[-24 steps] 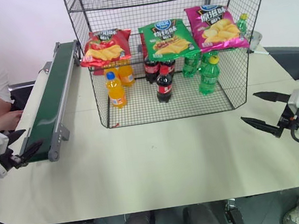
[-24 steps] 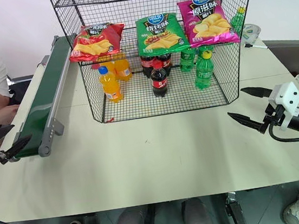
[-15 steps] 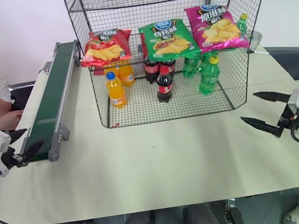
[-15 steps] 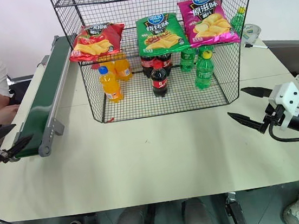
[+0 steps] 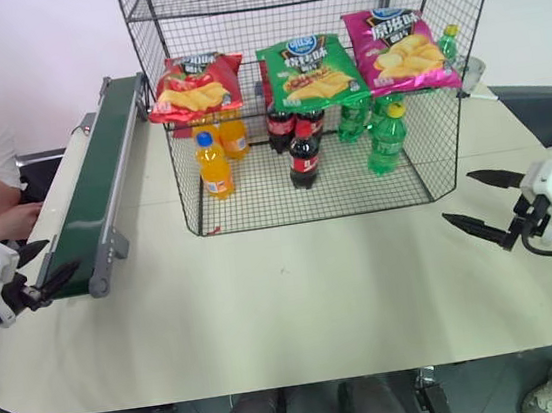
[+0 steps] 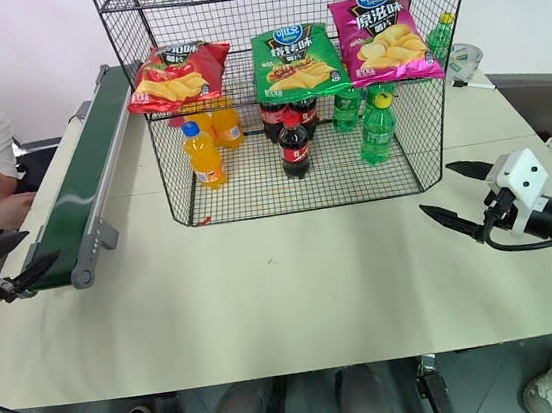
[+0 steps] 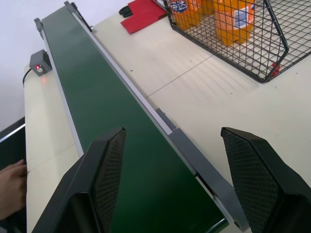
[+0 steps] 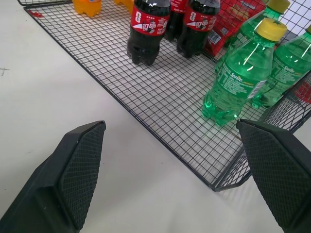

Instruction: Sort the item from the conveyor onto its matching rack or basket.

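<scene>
Inspector: Pale worktop (image 5: 298, 304) carries the conveyor (image 5: 101, 178) at left and the black wire rack (image 5: 307, 92) at far centre. Where is the item?

Assessor: The red crisp bag (image 5: 194, 88) rests on the rack's shelf, left of the green and magenta bags; the belt looks bare.

Inspector: Claws?

Assessor: Left claw (image 5: 40, 268) hangs at the belt's near end, jaws apart, empty. Right claw (image 5: 485, 203) likewise, right of the rack. Placement appears complete; next calls for waiting on another arrival.
</scene>
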